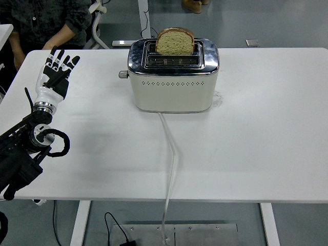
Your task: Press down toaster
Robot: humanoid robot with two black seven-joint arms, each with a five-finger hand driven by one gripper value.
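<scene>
A cream toaster with a chrome top stands at the back middle of the white table. A slice of brown bread sticks up out of its far slot. The toaster's lever knob juts from its left end, in the raised position. My left hand is over the table's left part, fingers spread and holding nothing, well to the left of the lever. My right arm is not in view.
The toaster's white cord runs from its front across the table and over the near edge. A person in dark sleeves sits at the far left corner.
</scene>
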